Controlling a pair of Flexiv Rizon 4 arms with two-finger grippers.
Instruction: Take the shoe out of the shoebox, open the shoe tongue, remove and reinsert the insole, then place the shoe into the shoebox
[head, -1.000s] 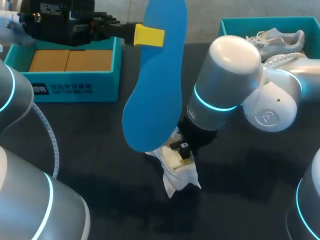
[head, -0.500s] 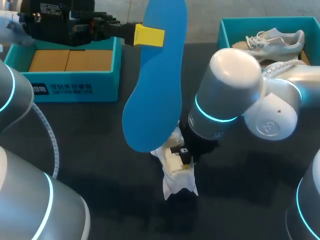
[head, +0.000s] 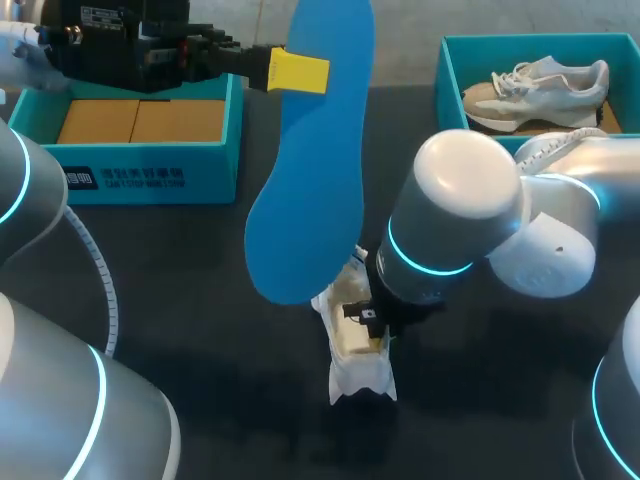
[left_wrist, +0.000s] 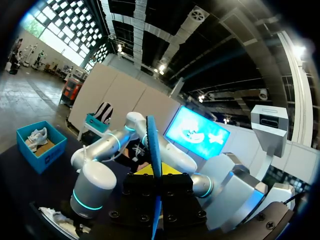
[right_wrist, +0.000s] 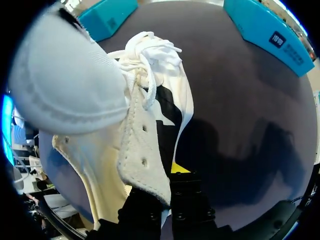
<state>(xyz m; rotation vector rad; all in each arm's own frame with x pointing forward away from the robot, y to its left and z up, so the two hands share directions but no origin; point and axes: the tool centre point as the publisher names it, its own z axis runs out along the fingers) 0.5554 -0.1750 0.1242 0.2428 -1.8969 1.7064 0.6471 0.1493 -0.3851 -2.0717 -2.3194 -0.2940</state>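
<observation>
1. Near the middle of the table (head: 170, 260), toward 6 o'clock in the head view, the white shoe (head: 358, 372) lies out of its box on the dark surface, laces loose.
2. The right hand (head: 362, 320) comes down on it from 3 o'clock. In the right wrist view the eyelet flap runs between its two fingers, one yellow tip showing inside the shoe, so it looks closed on that side wall. This probably pins the shoe down and keeps its mouth spread.
3. The left hand (head: 305, 72) is at 11 o'clock, raised well above the table and nearly closed, pinching the blue insole (head: 310, 170) at its upper part. One yellow tip presses the near face, and the left wrist view shows the insole edge-on between the fingers.
4. The insole hangs lengthwise with its lower end high above the shoe. That suits sliding it in end-first, and the height keeps it away from the right arm.
5. The insole is out, so removal looks done and reinsertion comes next.
6. The right arm's thick wrist sits over much of the shoe, so the insole's end likely has to enter from the 9 o'clock side of it. A thin, flexible insole may buckle if it catches the flap.
7. The left shoebox (head: 150, 165) stands at 10 o'clock with only cardboard showing inside. The right shoebox (head: 448, 75) at 2 o'clock holds a second shoe (head: 545, 80). I cannot tell which box should receive the shoe.
</observation>
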